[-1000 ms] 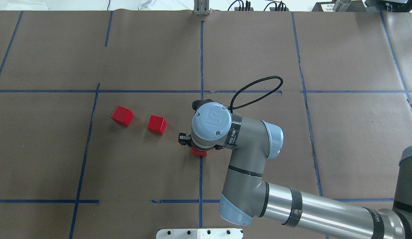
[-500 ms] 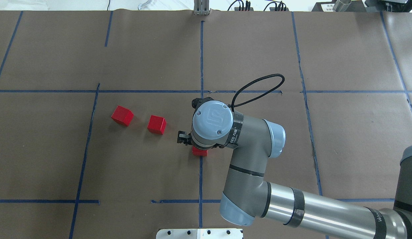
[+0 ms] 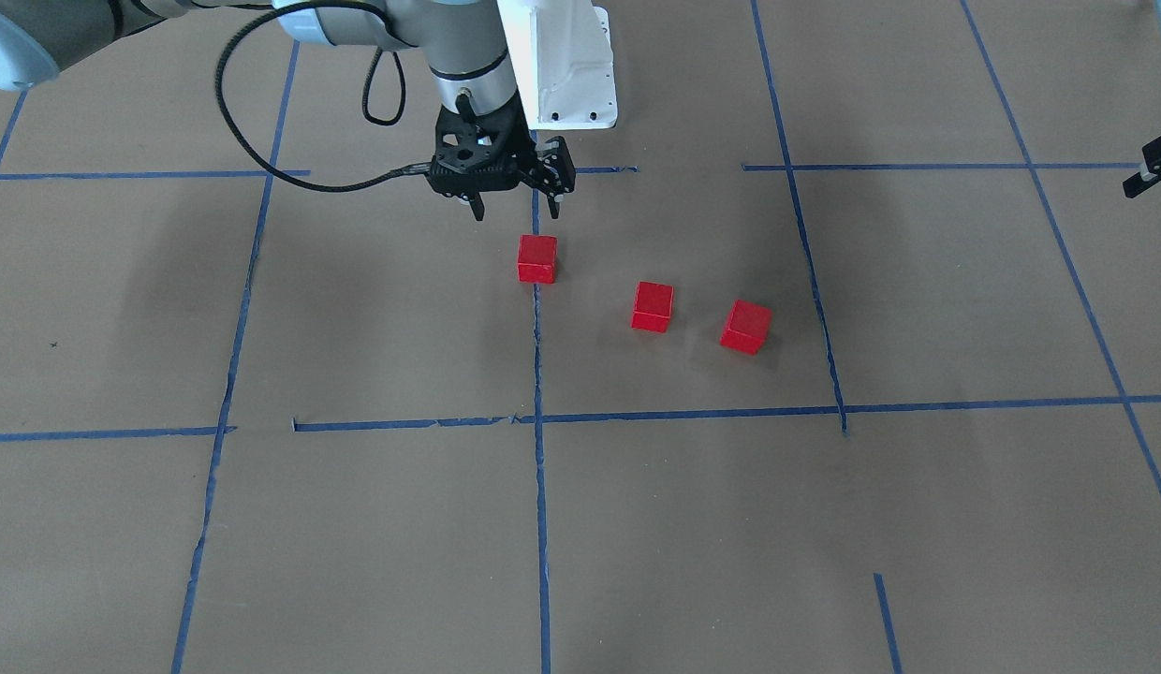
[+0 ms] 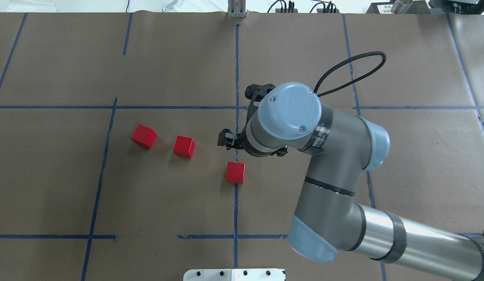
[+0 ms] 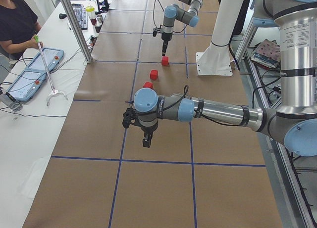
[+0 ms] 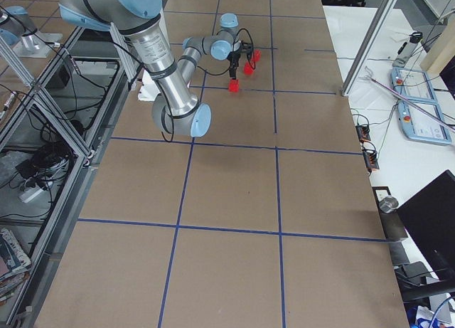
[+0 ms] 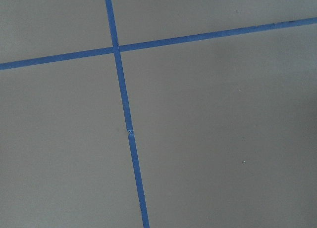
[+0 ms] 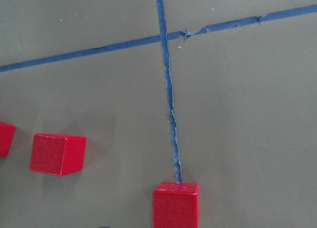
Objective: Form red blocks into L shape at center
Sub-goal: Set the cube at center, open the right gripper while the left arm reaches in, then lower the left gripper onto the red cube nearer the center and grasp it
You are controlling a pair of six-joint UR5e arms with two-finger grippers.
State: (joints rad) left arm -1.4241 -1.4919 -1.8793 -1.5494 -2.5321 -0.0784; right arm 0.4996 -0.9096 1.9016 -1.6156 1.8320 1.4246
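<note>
Three red blocks lie apart in the center cell [image 4: 168,195]. One block [image 4: 235,172] [image 3: 536,258] [image 8: 176,203] sits on the blue tape line that runs through the cell. A second block [image 4: 184,146] [image 3: 653,306] [image 8: 57,154] and a third block [image 4: 143,136] [image 3: 745,327] lie to its left in the overhead view, each turned a little. My right gripper [image 3: 515,208] hangs open and empty above the paper, just beside the block on the line. My left gripper [image 5: 146,140] hovers far off over bare paper, and only its edge [image 3: 1150,170] shows in the front view.
Blue tape lines [image 4: 237,70] divide the brown paper into cells. A white mounting plate [image 3: 562,65] stands at the robot's base. In the left side view a person [image 5: 15,25] sits at a side table with a grabber stick [image 5: 47,69].
The right arm has lifted and drawn back from the block on the tape line, which now shows fully. The other two blocks have not moved.
</note>
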